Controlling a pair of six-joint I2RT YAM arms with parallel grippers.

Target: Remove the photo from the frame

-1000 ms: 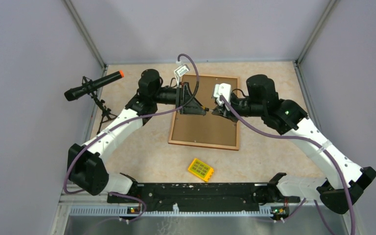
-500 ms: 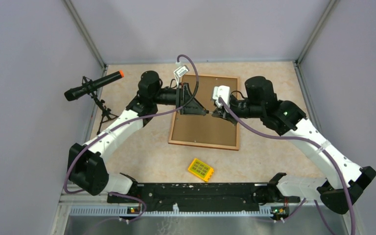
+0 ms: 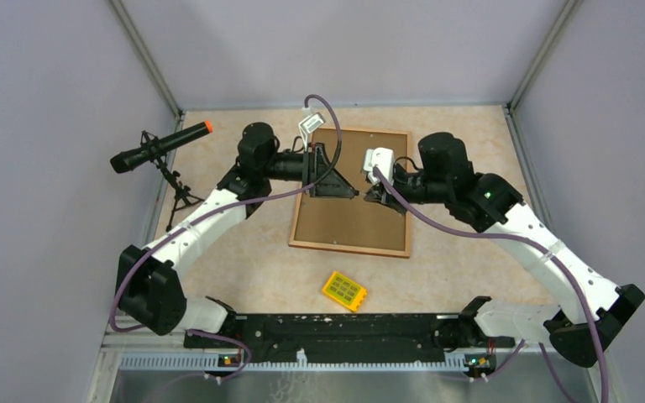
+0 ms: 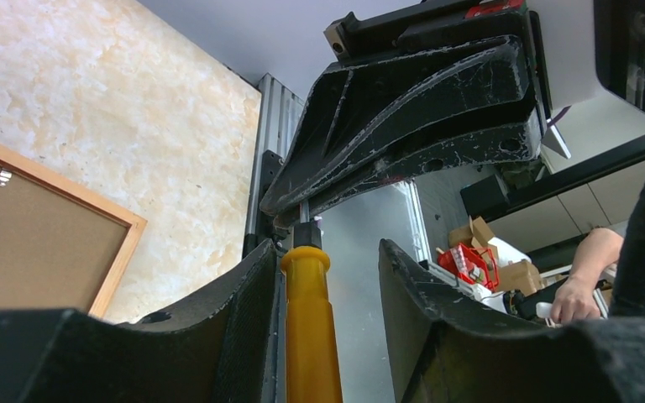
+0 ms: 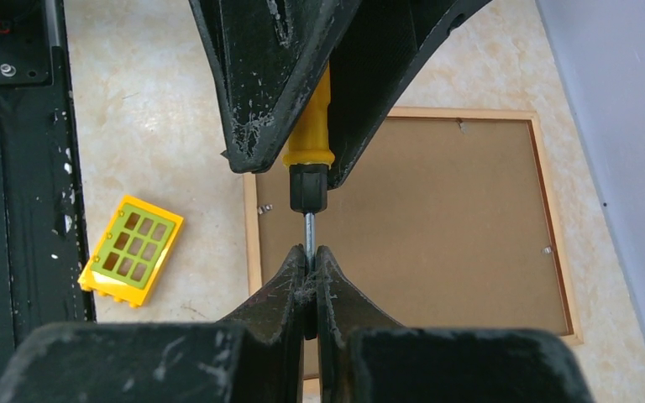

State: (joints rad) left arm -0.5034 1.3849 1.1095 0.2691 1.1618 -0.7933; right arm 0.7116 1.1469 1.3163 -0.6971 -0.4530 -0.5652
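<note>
Right arm slightly downward; right gripper point(image 5: 309, 273) pinching screwdriver point(image 5: 309, 168) shaft; left gripper point(image 4: 327, 277) partly open around its handle.

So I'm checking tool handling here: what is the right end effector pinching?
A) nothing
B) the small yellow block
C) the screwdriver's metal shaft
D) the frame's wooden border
C: in the right wrist view the right end effector is shut on the thin metal shaft of the yellow-handled screwdriver, above the frame.

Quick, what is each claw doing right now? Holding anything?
Left gripper: partly open around the yellow handle of a screwdriver.
Right gripper: shut on the same screwdriver's metal shaft, above the frame.
</note>
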